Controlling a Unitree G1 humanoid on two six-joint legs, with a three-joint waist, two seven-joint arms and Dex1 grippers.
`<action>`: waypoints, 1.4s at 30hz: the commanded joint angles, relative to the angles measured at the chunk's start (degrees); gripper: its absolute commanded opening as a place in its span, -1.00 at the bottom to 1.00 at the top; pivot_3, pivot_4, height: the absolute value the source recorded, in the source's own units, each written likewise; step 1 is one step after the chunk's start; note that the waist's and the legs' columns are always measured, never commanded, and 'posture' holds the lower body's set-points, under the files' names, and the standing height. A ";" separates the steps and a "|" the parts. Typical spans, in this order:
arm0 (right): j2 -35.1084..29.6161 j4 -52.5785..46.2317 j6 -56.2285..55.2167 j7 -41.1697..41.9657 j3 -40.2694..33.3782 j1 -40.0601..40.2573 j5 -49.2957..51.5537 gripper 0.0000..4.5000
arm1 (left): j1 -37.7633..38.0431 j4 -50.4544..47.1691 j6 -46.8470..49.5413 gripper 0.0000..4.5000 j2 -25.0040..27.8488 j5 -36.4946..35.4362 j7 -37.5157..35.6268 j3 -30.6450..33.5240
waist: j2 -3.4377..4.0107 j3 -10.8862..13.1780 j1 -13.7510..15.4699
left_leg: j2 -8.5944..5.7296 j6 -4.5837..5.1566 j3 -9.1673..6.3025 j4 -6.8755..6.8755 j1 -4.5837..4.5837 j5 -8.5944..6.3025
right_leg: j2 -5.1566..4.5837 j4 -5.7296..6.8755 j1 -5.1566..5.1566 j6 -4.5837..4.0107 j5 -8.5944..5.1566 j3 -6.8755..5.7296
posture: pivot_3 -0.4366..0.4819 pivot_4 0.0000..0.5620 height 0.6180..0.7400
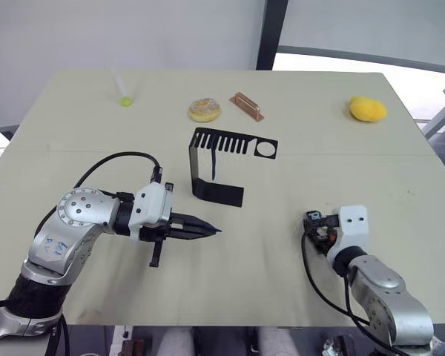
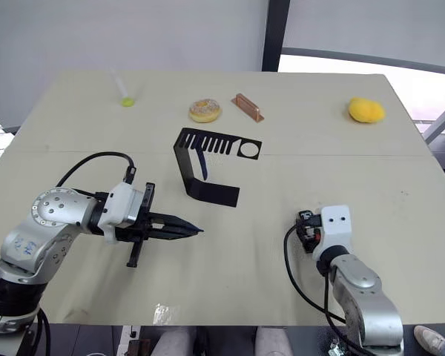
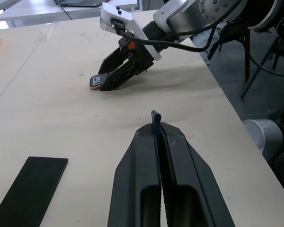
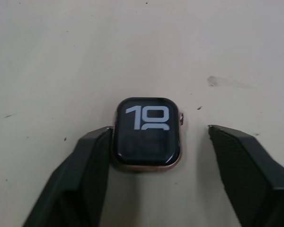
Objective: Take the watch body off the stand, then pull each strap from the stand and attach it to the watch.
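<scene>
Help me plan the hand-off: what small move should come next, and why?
Probably bring the left tool, shut on a strap, across toward the watch. The watch lies flat on the table between the right tool's open fingers, and another strap hangs on the stand.

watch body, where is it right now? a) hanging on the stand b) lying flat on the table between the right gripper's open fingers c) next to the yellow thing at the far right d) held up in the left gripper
b: the right wrist view shows the watch body lying screen-up on the table between the spread fingers of the right gripper, away from the stand.
</scene>
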 commanded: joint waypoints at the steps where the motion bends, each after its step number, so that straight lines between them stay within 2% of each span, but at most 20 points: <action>1: -2.27 1.44 -0.28 4.83 -0.96 0.10 3.40 0.98 | -0.08 -1.19 -0.93 -1.00 0.36 -0.20 -0.11 1.29 | 0.00 0.00 -0.05 | 0.00 0.00 0.00 0.00 0.00 0.00 | 0.00 0.00 0.00 0.00 0.00 0.00 | -0.05 -0.47 1.00; 5: -7.73 2.09 -2.30 11.36 -2.82 0.57 6.48 0.98 | 0.34 -0.95 -1.28 -1.00 0.42 -0.08 -0.28 1.45 | 0.00 0.00 0.03 | 0.02 0.00 0.01 -0.01 0.01 0.00 | 0.06 -0.01 0.00 0.00 0.00 0.02 | -0.05 -0.47 1.00; 8: -9.61 2.44 -3.66 12.33 -3.29 1.58 6.63 0.98 | 0.60 -0.87 -1.59 -1.00 0.19 0.07 -0.11 1.33 | 0.00 0.00 0.10 | 0.01 0.00 0.02 0.00 0.01 0.00 | 0.05 -0.01 0.00 0.00 0.00 0.03 | -0.05 -0.47 1.00; 19: -1.18 2.15 -8.38 2.19 -0.49 2.73 1.95 0.98 | 1.49 -1.28 -2.06 -1.00 -0.27 0.37 0.82 1.37 | 0.00 0.00 0.05 | 0.01 -0.01 0.02 0.03 0.01 0.00 | 0.04 0.04 -0.01 0.00 0.00 0.04 | -0.05 -0.47 1.00; 25: -2.22 2.14 -10.99 2.43 2.38 3.81 -0.71 0.98 | 1.23 -1.04 -2.03 -1.00 -0.07 0.41 0.58 1.61 | 0.00 0.00 0.05 | 0.01 0.00 0.01 0.10 0.01 0.00 | 0.04 0.08 0.00 0.00 0.00 0.05 | -0.05 -0.47 1.00; 42: -0.96 6.89 -13.94 0.98 1.61 3.15 -1.93 0.98 | 0.78 -1.25 -1.53 -1.00 -0.13 0.24 0.74 1.55 | 0.00 0.00 0.07 | 0.02 0.00 0.01 0.23 0.01 0.00 | 0.03 0.22 0.00 0.00 0.00 0.07 | -0.05 -0.47 1.00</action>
